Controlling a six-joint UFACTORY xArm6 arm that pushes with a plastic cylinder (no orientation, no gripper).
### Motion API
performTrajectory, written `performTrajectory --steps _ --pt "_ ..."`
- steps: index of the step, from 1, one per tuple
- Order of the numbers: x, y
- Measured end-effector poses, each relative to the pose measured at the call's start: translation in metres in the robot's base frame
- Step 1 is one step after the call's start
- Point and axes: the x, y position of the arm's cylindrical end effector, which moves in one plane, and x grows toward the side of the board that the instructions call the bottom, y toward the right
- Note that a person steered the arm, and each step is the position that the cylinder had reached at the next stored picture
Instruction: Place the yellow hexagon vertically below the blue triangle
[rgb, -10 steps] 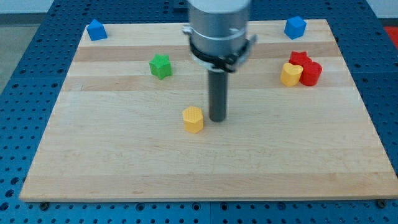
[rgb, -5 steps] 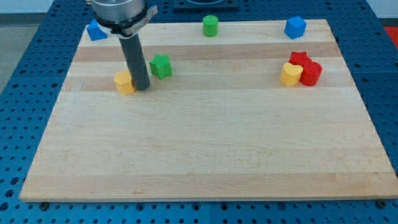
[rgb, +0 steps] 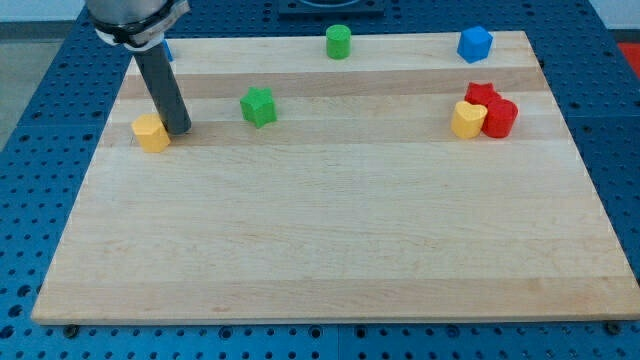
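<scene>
The yellow hexagon (rgb: 151, 132) lies near the board's left edge, in the upper left part of the view. My tip (rgb: 179, 130) touches its right side. The blue triangle (rgb: 166, 49) at the top left corner is almost wholly hidden behind the arm; only a sliver shows. The hexagon lies below it, slightly to the left.
A green star (rgb: 258, 106) lies right of my tip. A green cylinder (rgb: 339, 42) and a blue cube (rgb: 475, 44) sit at the top edge. A yellow heart (rgb: 466, 120), a red star (rgb: 481, 95) and a red cylinder (rgb: 500, 118) cluster at the right.
My tip has pushed the yellow hexagon from the board's middle up and to the left, past the green star, to near the left edge. The arm now covers the blue triangle.
</scene>
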Motion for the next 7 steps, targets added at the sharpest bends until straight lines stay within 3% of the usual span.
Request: performTrajectory --steps 3,4,6,7 --pt "0.005 -0.011" --pt "0.005 0.020" --pt "0.060 0.169" --pt "0.047 0.248"
